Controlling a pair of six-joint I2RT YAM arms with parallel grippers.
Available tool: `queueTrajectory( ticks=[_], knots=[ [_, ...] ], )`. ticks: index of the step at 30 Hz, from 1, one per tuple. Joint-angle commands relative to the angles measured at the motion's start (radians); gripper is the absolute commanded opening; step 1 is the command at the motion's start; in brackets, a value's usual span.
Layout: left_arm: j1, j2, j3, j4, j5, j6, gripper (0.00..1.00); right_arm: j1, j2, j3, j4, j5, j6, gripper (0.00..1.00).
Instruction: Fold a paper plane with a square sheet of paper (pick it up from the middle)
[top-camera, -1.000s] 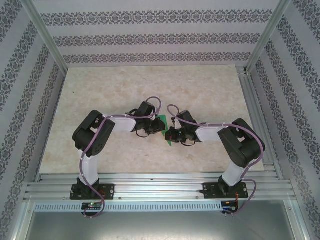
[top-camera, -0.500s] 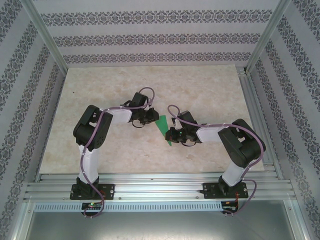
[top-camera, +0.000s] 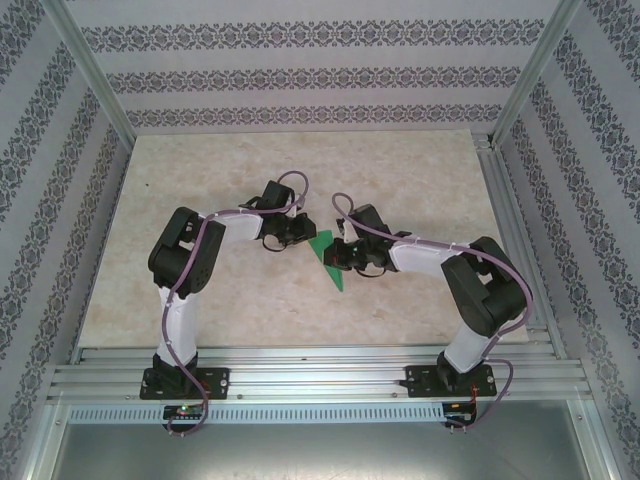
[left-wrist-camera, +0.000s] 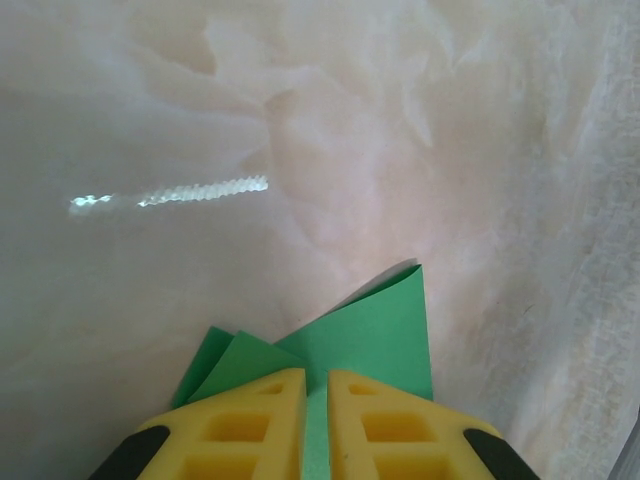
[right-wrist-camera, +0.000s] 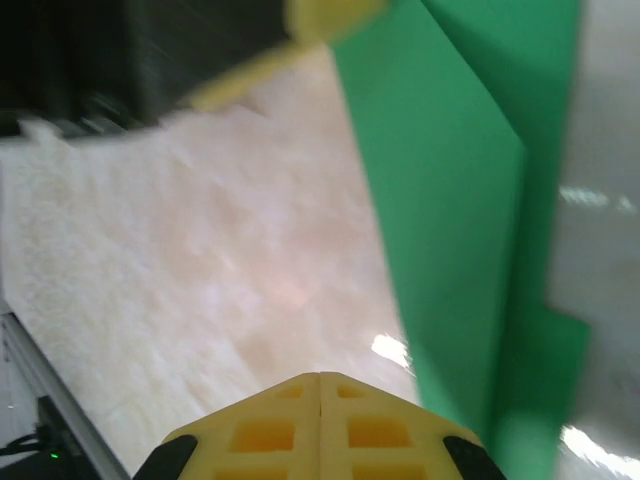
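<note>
Left fingers (left-wrist-camera: 285, 415) stood narrow, over one end of the folded green paper (left-wrist-camera: 375, 325); green showed in the slit between them. Judged purpose: to steady the paper so that a crease could be pressed. The paper sat mid-tabletop between the two arms, folded into pointed flaps, and one flap appeared raised off the surface. Right fingers (right-wrist-camera: 300, 430) were fully closed on nothing, just beside the paper's long edge, likely shut so as to serve as a blunt pressing tool. Tabletop (top-camera: 200, 180): pale marbled beige, slightly glossy, catching a streak of light. Walls (top-camera: 300, 75) on three sides carried striped floral wallpaper. Metal rails (top-camera: 300, 365) ran along the near edge.
</note>
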Motion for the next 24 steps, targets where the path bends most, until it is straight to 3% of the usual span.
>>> queueTrajectory(
  ticks=[1,11,24],
  knots=[
    [0.023,0.073,-0.013,-0.049,-0.082,0.058,0.16,0.012,0.068,0.068,-0.040,-0.013,-0.015,0.00],
    [0.021,0.079,-0.005,-0.069,-0.091,0.065,0.16,0.005,0.169,0.100,-0.056,-0.022,-0.013,0.00],
    [0.022,0.088,0.006,-0.095,-0.126,0.058,0.16,-0.010,0.046,-0.206,0.070,-0.102,0.018,0.00]
  ],
)
